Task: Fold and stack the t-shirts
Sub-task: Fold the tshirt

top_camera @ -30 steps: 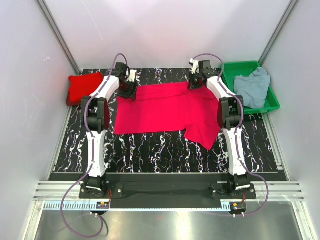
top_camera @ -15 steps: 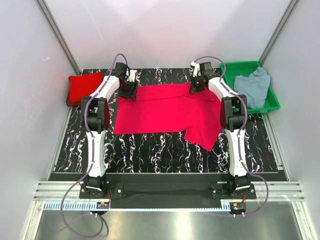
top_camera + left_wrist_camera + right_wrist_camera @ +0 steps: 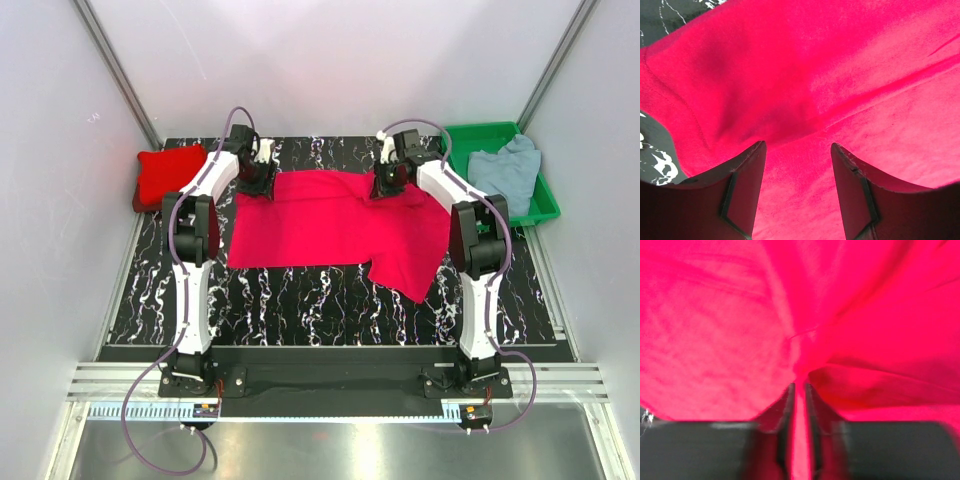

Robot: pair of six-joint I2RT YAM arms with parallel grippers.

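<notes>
Since a second ago the right arm's wrist has swung outward, drawing the far right edge of the cloth toward the near side; the left arm has not shifted. Table (image 3: pixel 300 300): bare marbled room lies along the near side, little behind the grippers. Spread red t-shirt (image 3: pixel 320 220): flat at mid-table, near hem straight, one flap trailing toward the near right. Green tray (image 3: pixel 480 130): just beside the right arm, holding the grey-blue t-shirt (image 3: pixel 505 175). Folded red t-shirt (image 3: pixel 168 175): at the far left, apart from the work. Right gripper (image 3: pixel 385 185): fingers pinched on a ridge of red cloth. Left gripper (image 3: pixel 256 178): fingers apart, resting on the far left corner, gripping nothing. Step judged: the first fold is beginning; next, the left fingers likely must close before both corners travel toward the near hem
</notes>
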